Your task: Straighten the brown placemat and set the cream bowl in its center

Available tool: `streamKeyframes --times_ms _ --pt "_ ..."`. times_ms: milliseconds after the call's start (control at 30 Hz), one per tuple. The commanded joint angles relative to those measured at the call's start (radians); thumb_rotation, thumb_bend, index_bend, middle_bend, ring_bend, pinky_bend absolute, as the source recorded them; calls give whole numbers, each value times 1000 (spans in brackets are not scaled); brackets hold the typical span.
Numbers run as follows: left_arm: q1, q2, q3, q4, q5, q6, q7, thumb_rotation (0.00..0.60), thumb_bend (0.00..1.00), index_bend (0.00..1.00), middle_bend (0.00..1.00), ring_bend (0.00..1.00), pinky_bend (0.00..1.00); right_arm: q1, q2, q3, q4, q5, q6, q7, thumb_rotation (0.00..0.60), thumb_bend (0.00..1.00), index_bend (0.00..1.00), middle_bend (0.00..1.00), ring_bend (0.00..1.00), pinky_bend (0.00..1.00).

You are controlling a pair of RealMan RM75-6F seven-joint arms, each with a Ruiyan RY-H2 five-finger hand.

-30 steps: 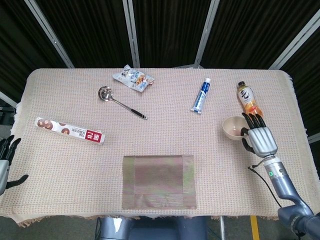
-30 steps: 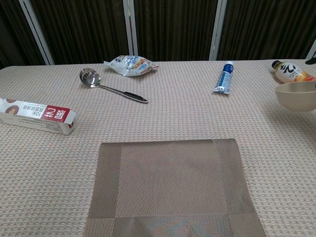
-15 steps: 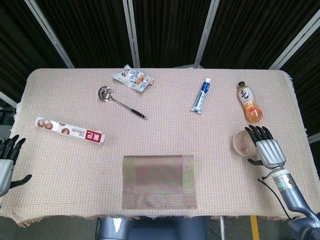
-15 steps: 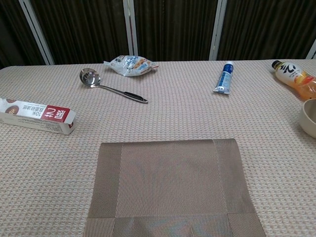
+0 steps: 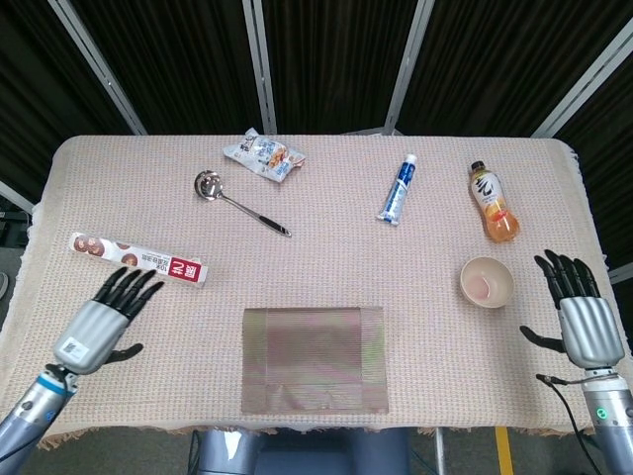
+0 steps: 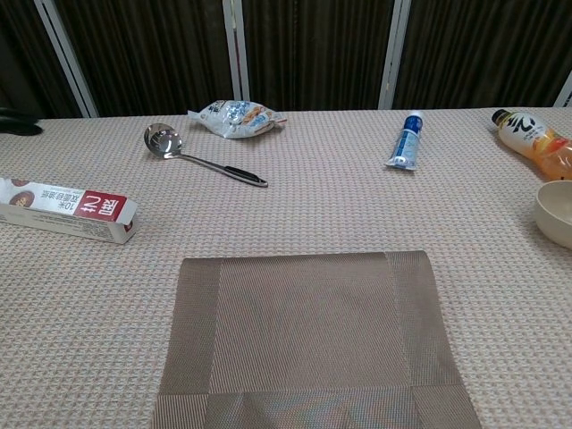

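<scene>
The brown placemat [image 5: 314, 359] [image 6: 310, 338] lies flat at the table's front middle, its edges roughly square with the table edge. The cream bowl [image 5: 487, 281] [image 6: 556, 212] stands upright on the cloth to the right of the mat, apart from it. My right hand [image 5: 584, 315] hovers to the right of the bowl, fingers spread, holding nothing and clear of the bowl. My left hand [image 5: 105, 319] is over the front left of the table, fingers spread and empty, just below the long box.
A long red-and-white box [image 5: 138, 258] lies at the left. A metal ladle [image 5: 237, 201] and a snack packet [image 5: 263, 155] lie at the back. A toothpaste tube [image 5: 398, 188] and an orange drink bottle [image 5: 493, 201] lie at the back right.
My right hand has let go of the bowl and drawn back to the right. The bowl now stands alone on the cloth. My left hand has come in over the table's front left.
</scene>
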Motion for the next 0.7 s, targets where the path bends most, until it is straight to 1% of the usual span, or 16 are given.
streamKeyframes --times_ms 33,100,167,267,367,533,700 --pt "-121 -112 14 99 118 -80 -38 600 0 96 0 0 0 -45 5 -9 -62 24 34 -63 600 0 0 0 0 0" --pt "-159 -153 22 127 150 -101 -58 600 0 130 0 0 0 -56 5 -16 -82 36 30 -97 600 0 0 0 0 0" --pt "-179 -175 28 140 171 -110 -65 600 0 180 0 0 0 -60 4 -18 -88 42 27 -113 600 0 0 0 0 0" --pt "-210 -215 53 154 206 -121 -88 600 0 237 0 0 0 -66 -2 -20 -83 56 16 -141 600 0 0 0 0 0" --pt "-224 -251 84 167 231 -110 -126 600 8 279 0 0 0 -72 -6 -17 -75 63 12 -147 600 0 0 0 0 0" --pt "-229 -298 132 198 253 -93 -164 600 127 315 0 0 0 -78 -5 -13 -68 56 12 -140 600 0 0 0 0 0" --pt "-224 -328 164 234 257 -83 -165 600 159 343 0 0 0 -83 0 -9 -71 48 12 -130 600 0 0 0 0 0"
